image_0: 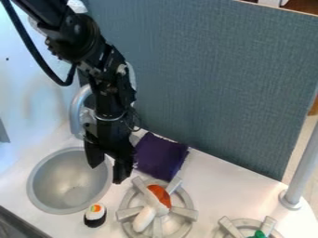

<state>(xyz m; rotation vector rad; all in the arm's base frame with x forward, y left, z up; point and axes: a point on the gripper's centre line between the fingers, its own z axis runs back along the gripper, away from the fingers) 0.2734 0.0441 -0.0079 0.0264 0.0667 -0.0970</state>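
The gripper point(107, 172) hangs over the right rim of the metal sink bowl point(38, 173), pointing down. Its two fingers stand apart with nothing seen between them. Just right of it a dark purple cloth point(160, 155) lies flat against the foot of the grey panel. Below the gripper, a sushi toy point(95, 215) with a white top, an orange-green spot and a black base sits by the bowl. An orange piece point(160, 195) and a white oblong piece point(144, 219) rest on the grey stove burner point(185, 212).
A tall grey-blue panel point(211, 79) rises behind the counter point(227, 179). The curved grey faucet point(77, 109) stands behind the bowl, close to the arm. A second burner point(231, 228) holds a green object point(258, 234) at the bottom right. A grey pole point(303, 172) stands at the right.
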